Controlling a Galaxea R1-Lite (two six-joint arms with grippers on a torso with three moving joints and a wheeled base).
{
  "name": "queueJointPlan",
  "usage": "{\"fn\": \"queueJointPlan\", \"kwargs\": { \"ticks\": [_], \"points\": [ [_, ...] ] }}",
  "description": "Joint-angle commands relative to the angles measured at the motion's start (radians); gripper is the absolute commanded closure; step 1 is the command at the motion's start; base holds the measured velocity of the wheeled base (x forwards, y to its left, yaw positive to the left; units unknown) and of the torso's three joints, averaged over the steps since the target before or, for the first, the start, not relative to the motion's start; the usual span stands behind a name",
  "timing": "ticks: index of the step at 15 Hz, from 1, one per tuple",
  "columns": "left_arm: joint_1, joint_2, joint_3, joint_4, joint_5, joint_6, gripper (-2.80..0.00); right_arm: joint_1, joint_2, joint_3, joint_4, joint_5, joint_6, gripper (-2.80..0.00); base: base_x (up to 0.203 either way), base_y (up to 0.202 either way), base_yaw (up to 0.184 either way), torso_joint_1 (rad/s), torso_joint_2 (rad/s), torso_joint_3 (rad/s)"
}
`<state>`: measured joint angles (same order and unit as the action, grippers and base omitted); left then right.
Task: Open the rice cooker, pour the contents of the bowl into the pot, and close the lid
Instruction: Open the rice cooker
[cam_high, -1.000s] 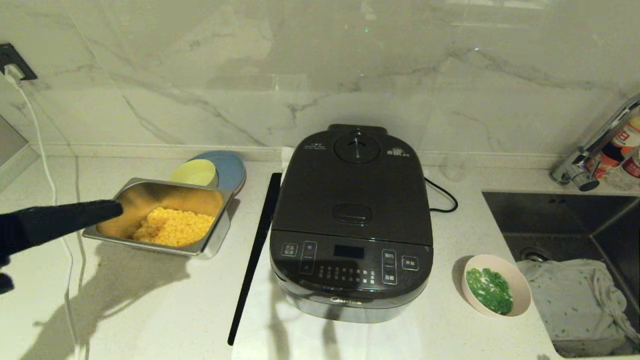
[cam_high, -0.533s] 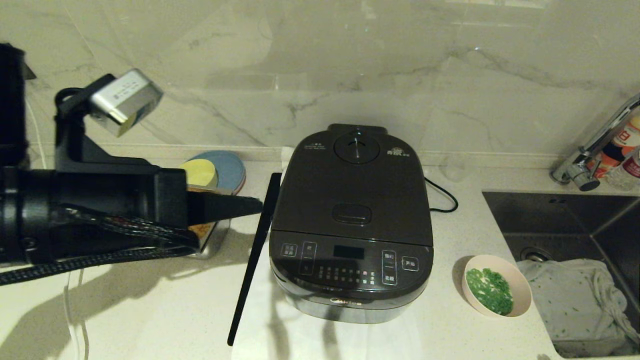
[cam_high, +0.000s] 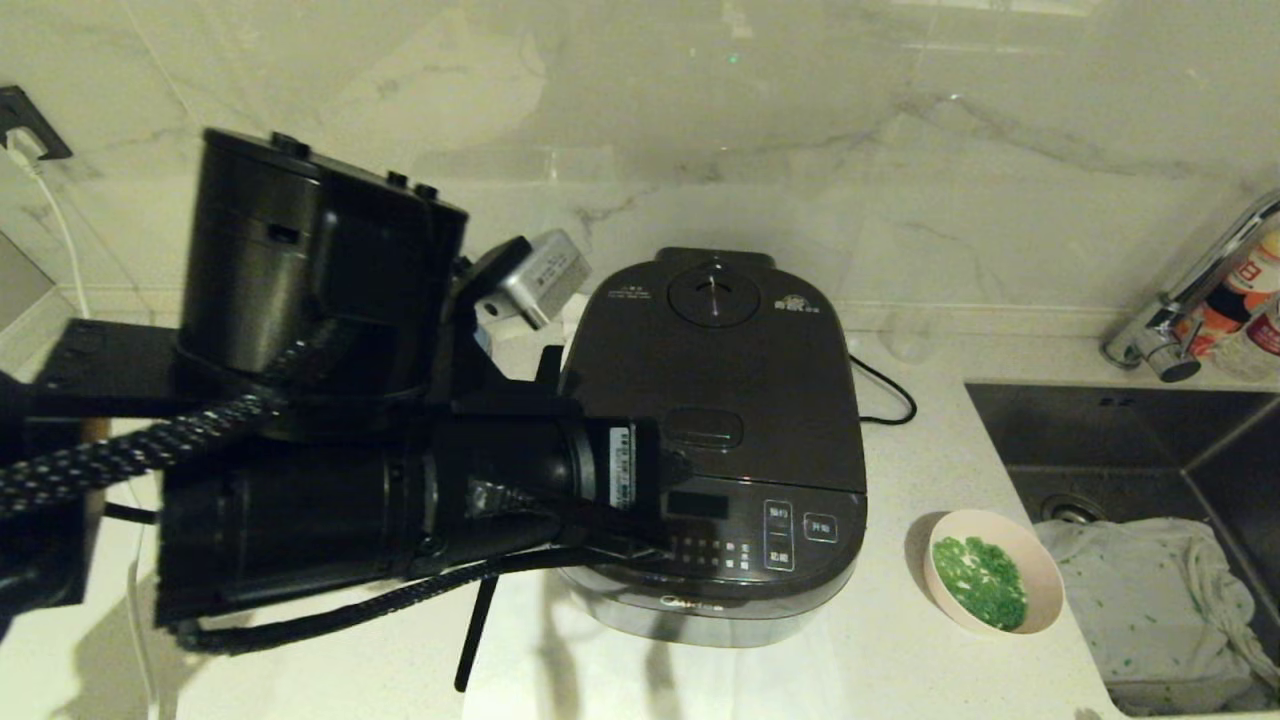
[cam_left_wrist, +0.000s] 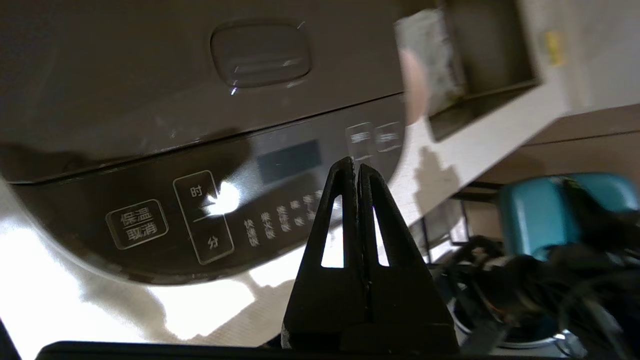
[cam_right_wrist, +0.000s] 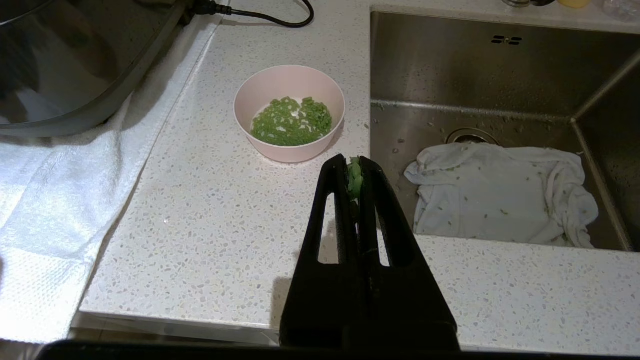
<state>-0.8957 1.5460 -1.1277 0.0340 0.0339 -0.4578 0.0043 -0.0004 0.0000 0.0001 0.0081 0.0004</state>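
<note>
The dark rice cooker (cam_high: 740, 380) stands mid-counter with its lid (cam_high: 720, 340) down, so the pot is hidden. My left arm (cam_high: 400, 500) reaches in from the left over the cooker's front left. The left gripper (cam_left_wrist: 352, 167) is shut and empty, its tips above the button panel (cam_left_wrist: 210, 220), short of the oval latch button (cam_left_wrist: 260, 52). The pink bowl (cam_high: 1040, 560) of green bits (cam_high: 978, 580) sits to the cooker's right. My right gripper (cam_right_wrist: 355, 167) hovers shut near the counter's front edge, short of the bowl (cam_right_wrist: 260, 90), with a green scrap stuck between its tips.
A steel sink (cam_high: 1100, 430) with a white cloth (cam_high: 1150, 590) lies right of the bowl, with a tap (cam_high: 1190, 290) behind it. The cooker rests on a white towel (cam_high: 520, 660). A black stick (cam_high: 475, 630) lies along its left side. A power cord (cam_high: 890, 400) trails behind.
My left arm has swung in from the left edge to the cooker's front, now hiding the steel tray and plates. Cooker and bowl have not moved.
</note>
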Motion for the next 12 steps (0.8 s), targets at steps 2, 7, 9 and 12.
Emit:
{"fn": "queueJointPlan", "kwargs": {
  "ticks": [2,7,9,12],
  "points": [
    [-0.008,0.052,-0.004,-0.003,0.032,-0.013,0.0,0.0,0.0,0.0,0.0,0.0,0.0,0.0,0.0,0.0,0.0,0.0,0.0,0.0],
    [-0.006,0.062,0.009,-0.003,0.067,-0.012,0.0,0.0,0.0,0.0,0.0,0.0,0.0,0.0,0.0,0.0,0.0,0.0,0.0,0.0],
    [-0.006,0.062,0.014,-0.02,0.078,-0.01,0.0,0.0,0.0,0.0,0.0,0.001,0.0,0.0,0.0,0.0,0.0,0.0,0.0,0.0],
    [-0.006,0.079,0.022,-0.051,0.083,-0.01,0.0,0.0,0.0,0.0,0.0,0.001,0.0,0.0,0.0,0.0,0.0,0.0,0.0,0.0]
  ]
}}
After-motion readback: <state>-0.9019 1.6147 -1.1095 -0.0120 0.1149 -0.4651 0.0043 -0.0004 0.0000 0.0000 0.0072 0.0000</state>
